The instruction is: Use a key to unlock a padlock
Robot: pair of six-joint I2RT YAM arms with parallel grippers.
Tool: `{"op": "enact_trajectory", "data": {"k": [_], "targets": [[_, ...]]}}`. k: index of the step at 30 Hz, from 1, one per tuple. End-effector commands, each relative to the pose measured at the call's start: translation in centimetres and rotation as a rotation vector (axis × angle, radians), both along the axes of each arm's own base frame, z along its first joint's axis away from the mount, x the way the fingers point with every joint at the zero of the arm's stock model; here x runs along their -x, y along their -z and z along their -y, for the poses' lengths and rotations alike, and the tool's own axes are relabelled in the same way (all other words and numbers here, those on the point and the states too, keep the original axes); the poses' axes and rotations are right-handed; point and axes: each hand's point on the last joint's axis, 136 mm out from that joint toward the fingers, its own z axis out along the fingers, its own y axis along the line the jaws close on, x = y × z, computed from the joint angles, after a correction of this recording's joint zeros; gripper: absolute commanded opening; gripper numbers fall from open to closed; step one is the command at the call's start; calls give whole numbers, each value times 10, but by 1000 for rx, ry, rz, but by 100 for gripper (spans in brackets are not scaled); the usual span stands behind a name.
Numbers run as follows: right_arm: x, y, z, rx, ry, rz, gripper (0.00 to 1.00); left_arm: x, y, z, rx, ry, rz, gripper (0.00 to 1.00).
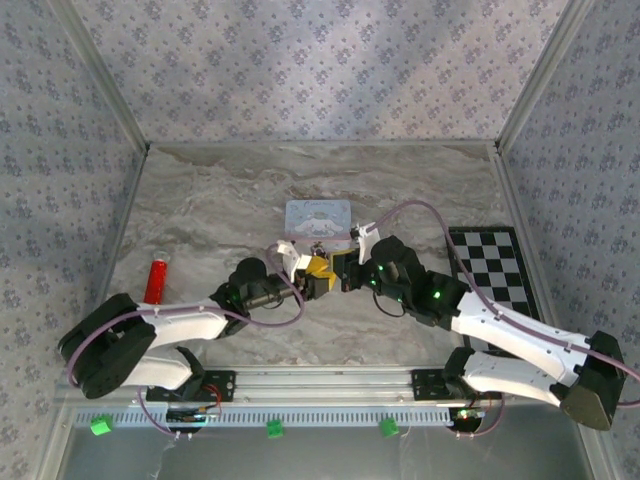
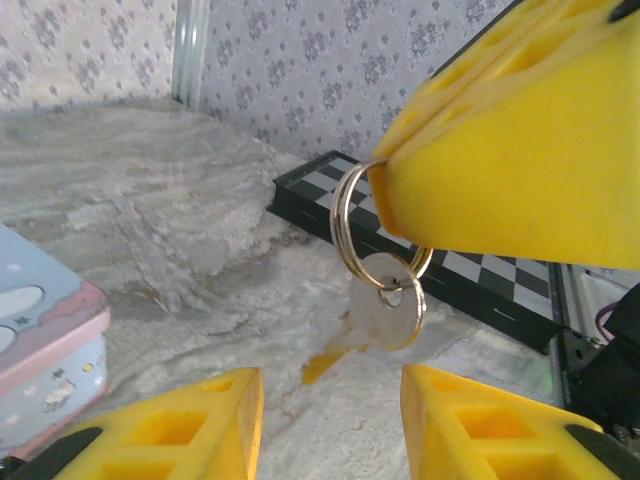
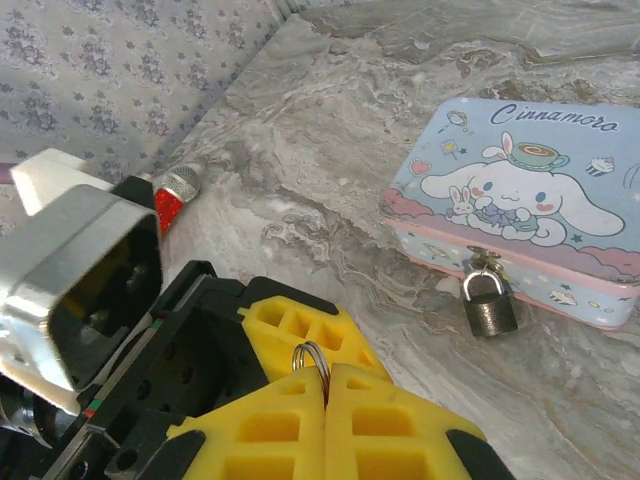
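Right gripper (image 3: 325,375) first: I have it clamped on the key ring (image 3: 311,347), the light key (image 2: 392,318) dangling loose, while my left gripper (image 2: 325,400) closes in on it. Mid-bench, the padlock (image 3: 490,305) hangs from the tin (image 3: 520,190): small, hard and likely to swing, so I'd hold its body.

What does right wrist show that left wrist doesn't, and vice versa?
Right wrist: the padlock hanging at the front clasp of the Cinnamoroll tin, the tin's lid print, and a red tube.
Left wrist: the key dangling off the ring above the open left gripper, with the chessboard behind.
Shared: the key ring pinched in the shut right gripper, the tin, and the marble tabletop.
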Motion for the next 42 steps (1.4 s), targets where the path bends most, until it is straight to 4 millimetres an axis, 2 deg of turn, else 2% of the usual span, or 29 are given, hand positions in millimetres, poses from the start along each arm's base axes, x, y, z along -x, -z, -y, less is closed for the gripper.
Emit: {"op": "enact_trajectory", "data": {"k": [1, 9, 17, 28, 35, 40, 42], "targets": [[1, -16, 3, -17, 21, 27, 0, 1, -17, -3, 25, -18, 115, 41], [5, -16, -1, -17, 17, 33, 0, 3, -18, -3, 18, -14, 129, 34], [5, -13, 0, -12, 32, 39, 0, 3, -19, -6, 20, -26, 128, 23], [2, -5, 2, -2, 58, 20, 0, 11, -22, -5, 22, 18, 134, 9], [2, -3, 2, 0, 62, 13, 0, 16, -23, -5, 22, 42, 138, 5], [5, 8, 5, 38, 19, -13, 0, 17, -16, -5, -39, 49, 132, 0], [4, 3, 2, 44, -39, 29, 10, 17, -13, -6, -73, 49, 119, 0]]}}
